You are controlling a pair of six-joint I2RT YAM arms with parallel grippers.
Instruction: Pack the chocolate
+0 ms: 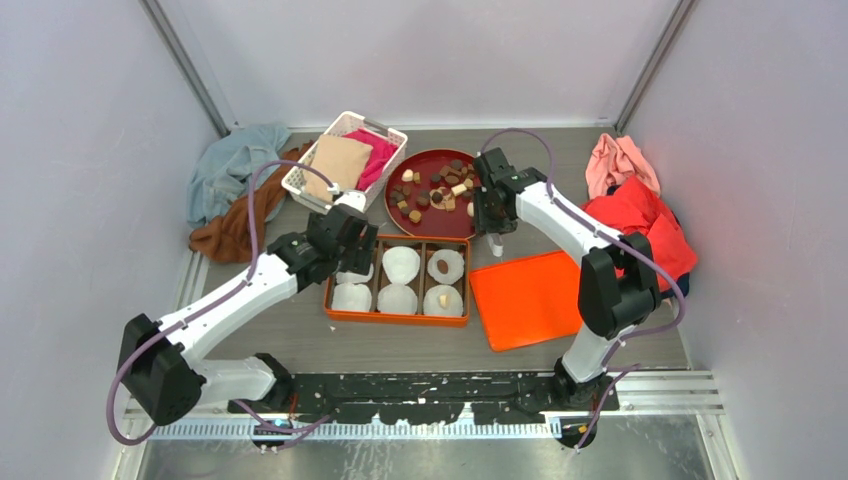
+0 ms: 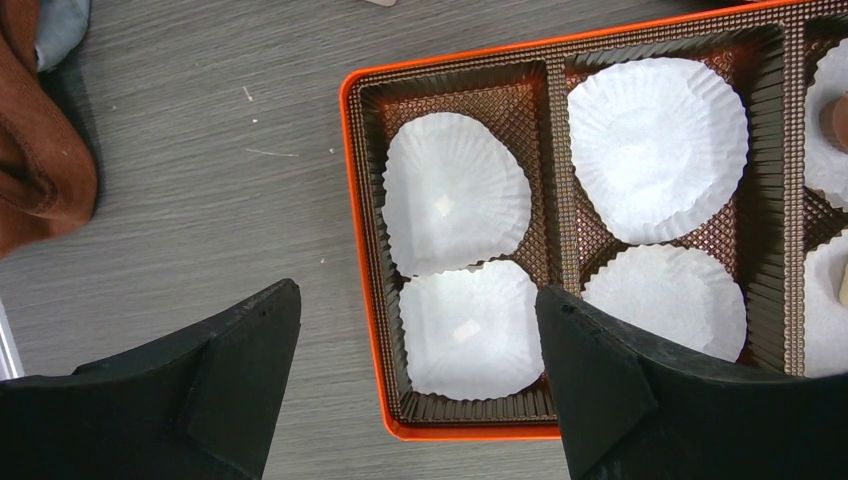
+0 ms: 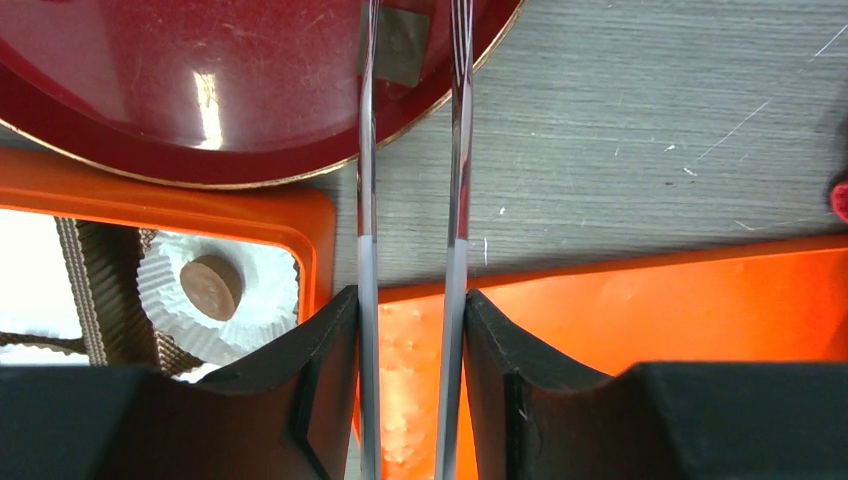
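Several chocolates (image 1: 440,185), dark, tan and cream, lie on a round red plate (image 1: 440,224). In front of it stands an orange box (image 1: 398,318) with six white paper cups. One brown disc (image 1: 443,267) and one tan piece (image 1: 444,299) sit in its right-hand cups; the disc also shows in the right wrist view (image 3: 210,285). My left gripper (image 2: 418,295) is open and empty above the box's left end (image 2: 360,250). My right gripper (image 3: 410,300) is shut on thin tongs (image 3: 366,200), whose tips reach over the plate's edge (image 3: 250,90).
The orange lid (image 1: 530,298) lies flat to the right of the box. A white basket (image 1: 345,160) with cloths stands at the back left. Blue and brown cloths (image 1: 235,190) lie at the left, and red and pink cloths (image 1: 640,215) at the right.
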